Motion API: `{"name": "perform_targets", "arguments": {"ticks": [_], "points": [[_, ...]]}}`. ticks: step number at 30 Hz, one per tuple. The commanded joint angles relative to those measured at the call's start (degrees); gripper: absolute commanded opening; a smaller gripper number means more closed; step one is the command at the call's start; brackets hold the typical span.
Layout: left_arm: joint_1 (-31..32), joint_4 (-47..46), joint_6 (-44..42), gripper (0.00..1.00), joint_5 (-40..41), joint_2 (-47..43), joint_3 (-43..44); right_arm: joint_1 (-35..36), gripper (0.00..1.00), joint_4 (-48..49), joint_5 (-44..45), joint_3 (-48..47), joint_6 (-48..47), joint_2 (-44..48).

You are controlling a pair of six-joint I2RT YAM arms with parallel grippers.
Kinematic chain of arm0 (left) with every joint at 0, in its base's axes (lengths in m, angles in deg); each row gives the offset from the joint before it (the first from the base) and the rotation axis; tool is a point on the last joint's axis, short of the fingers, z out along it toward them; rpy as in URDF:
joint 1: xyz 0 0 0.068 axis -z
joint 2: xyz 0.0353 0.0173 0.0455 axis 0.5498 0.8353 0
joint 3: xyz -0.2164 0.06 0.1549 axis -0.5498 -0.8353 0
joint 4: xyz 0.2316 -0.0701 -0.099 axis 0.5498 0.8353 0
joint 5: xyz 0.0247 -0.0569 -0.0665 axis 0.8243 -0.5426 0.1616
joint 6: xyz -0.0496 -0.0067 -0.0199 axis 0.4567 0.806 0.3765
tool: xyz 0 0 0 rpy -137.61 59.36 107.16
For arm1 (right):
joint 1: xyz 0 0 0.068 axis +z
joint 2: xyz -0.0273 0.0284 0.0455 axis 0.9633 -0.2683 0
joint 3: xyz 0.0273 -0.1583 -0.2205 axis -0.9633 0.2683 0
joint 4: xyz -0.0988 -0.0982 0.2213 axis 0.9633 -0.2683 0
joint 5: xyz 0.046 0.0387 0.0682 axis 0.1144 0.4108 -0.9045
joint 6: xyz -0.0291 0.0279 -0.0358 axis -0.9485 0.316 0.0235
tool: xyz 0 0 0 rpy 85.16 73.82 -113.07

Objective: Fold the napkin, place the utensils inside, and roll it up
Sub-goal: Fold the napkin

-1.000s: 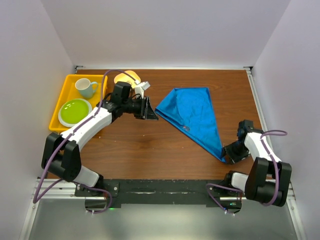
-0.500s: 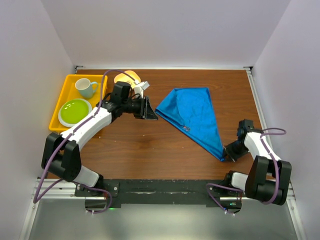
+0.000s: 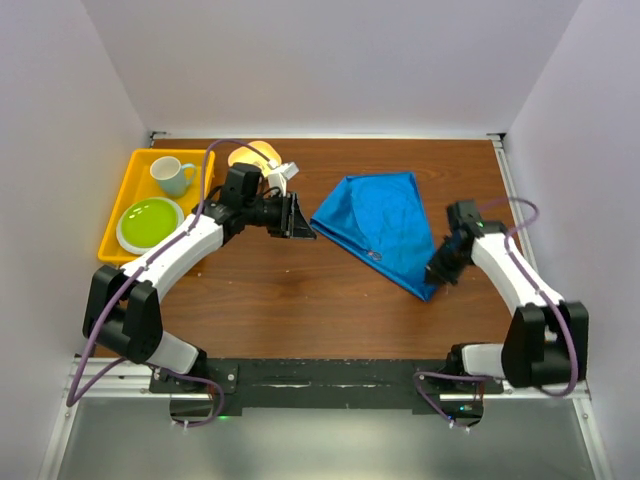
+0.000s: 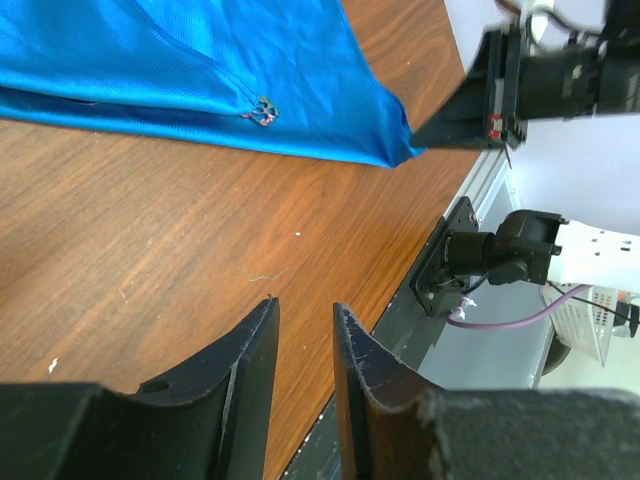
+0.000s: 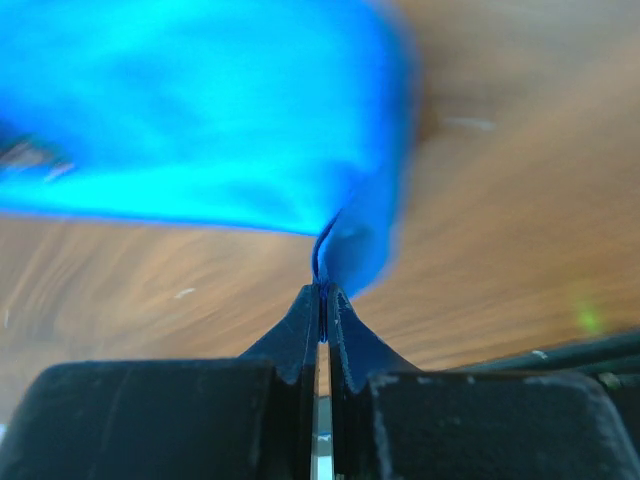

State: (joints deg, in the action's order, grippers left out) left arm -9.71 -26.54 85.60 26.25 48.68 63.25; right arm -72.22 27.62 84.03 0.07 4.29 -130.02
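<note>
Toward the near right of the table [image 3: 300, 300], the right gripper [image 5: 322, 290] was clenched on the nearest corner of the napkin [image 3: 385, 220], with a tuck of blue cloth pinched between its closed jaws. From that corner the napkin spread away across the wood as a rough triangle, apparently doubled over once, its wide edge farthest off. A small purplish glint [image 4: 260, 112] sat at its left edge; it may have been the utensil's tip, but it was too small to tell. Just beside the napkin's left corner, the left gripper [image 3: 300, 218] hovered with its jaws slightly apart and nothing between them. At the far left, a yellow tray [image 3: 115, 215] held a cup [image 3: 172, 175] and a green plate [image 3: 150, 222]. By the look of it, folding was partway through; a clear placing of the utensil and the whole roll were not yet done
</note>
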Motion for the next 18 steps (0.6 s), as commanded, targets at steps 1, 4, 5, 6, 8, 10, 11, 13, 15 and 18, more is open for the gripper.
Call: {"name": "perform_targets", "arguments": {"ticks": [1,4,5,6,8,10,11,13,15,18], "points": [[-0.4,-0.5,0.3,0.33,0.0,-0.3,0.2,8.6,0.00,2.2,-0.4,-16.3,-4.7,-8.6],[-0.4,-0.3,0.4,0.33,0.6,-0.8,-0.6,12.0,0.00,1.4,-0.7,-27.6,-7.8,-14.1],[-0.4,-0.2,0.4,0.33,1.1,-0.9,-0.8,12.6,0.00,1.2,-1.6,-32.7,-9.4,-18.0],[-0.4,-0.1,0.4,0.33,1.2,-1.0,-1.1,13.2,0.00,0.8,-2.8,-35.3,-10.1,-20.5],[-0.4,0.4,0.3,0.33,1.8,-1.3,-1.4,15.7,0.00,-0.3,-4.0,-42.9,-12.6,-27.3],[-0.4,0.6,0.3,0.33,1.9,-1.5,-1.6,18.2,0.00,-1.2,-4.7,-47.6,-14.0,-31.3],[-0.4,0.6,0.4,0.33,2.2,-1.5,-1.8,18.8,0.00,-1.3,-5.0,-51.2,-14.9,-34.9],[-0.4,0.8,0.4,0.33,2.4,-1.7,-1.9,19.9,0.00,-0.9,-5.3,-54.1,-15.0,-37.7],[-0.4,1.4,0.1,0.32,2.8,-1.6,-1.9,20.8,0.00,0.0,-6.5,-57.2,-14.7,-40.9],[-0.5,1.5,0.2,0.33,2.9,-1.6,-2.2,22.5,0.00,-0.4,-7.8,-61.6,-15.4,-44.8]]}}
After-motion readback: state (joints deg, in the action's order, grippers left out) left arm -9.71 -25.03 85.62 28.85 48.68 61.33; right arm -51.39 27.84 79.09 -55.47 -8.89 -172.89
